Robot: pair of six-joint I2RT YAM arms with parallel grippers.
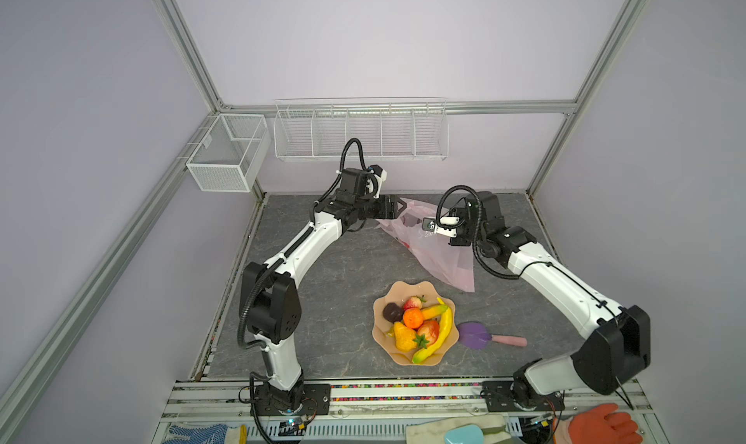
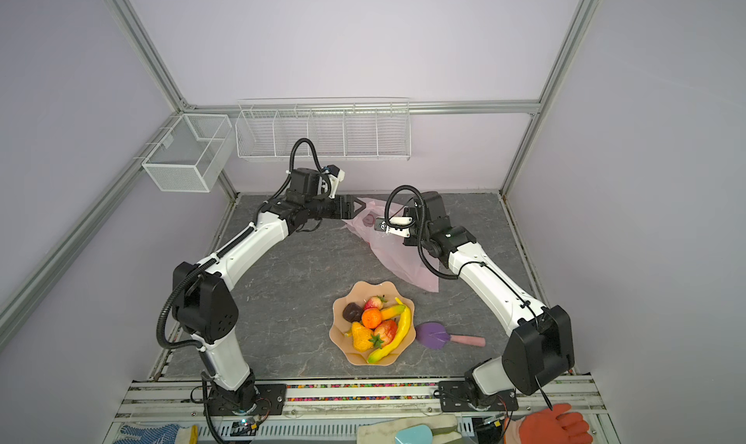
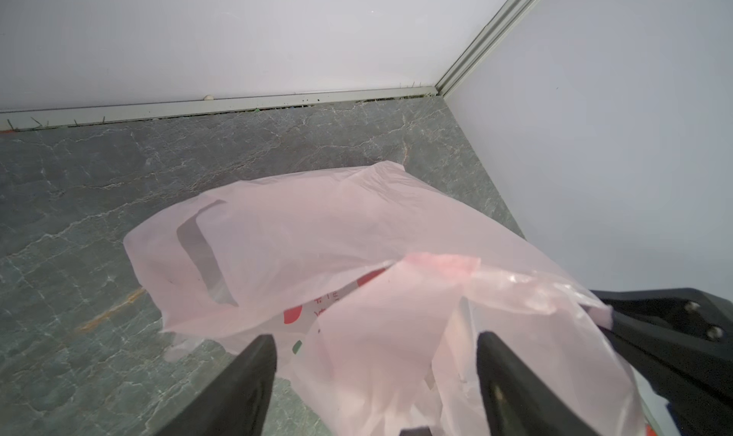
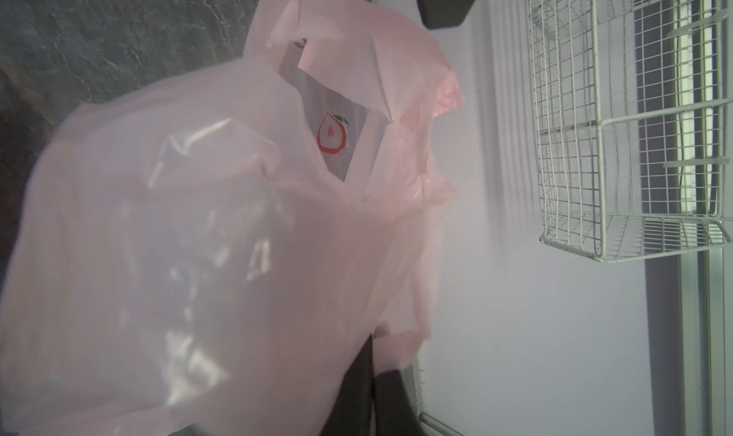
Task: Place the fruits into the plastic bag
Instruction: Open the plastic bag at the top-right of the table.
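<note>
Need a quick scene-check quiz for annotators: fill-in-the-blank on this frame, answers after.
The fruits all lie in the peach ____.
Among them are ____ yellow bananas.
The left tool stands ____, with part of the plastic bag between its fingers.
The purple paddle lies on the ____ arm's side of the fruits.
Missing: bowl; two; open; right.

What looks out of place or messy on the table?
Nothing spilled or damaged. Only the plastic bag looks untidy: crumpled, askew, partly raised at the far side of the table. The fruits sit neatly in the bowl.
</note>
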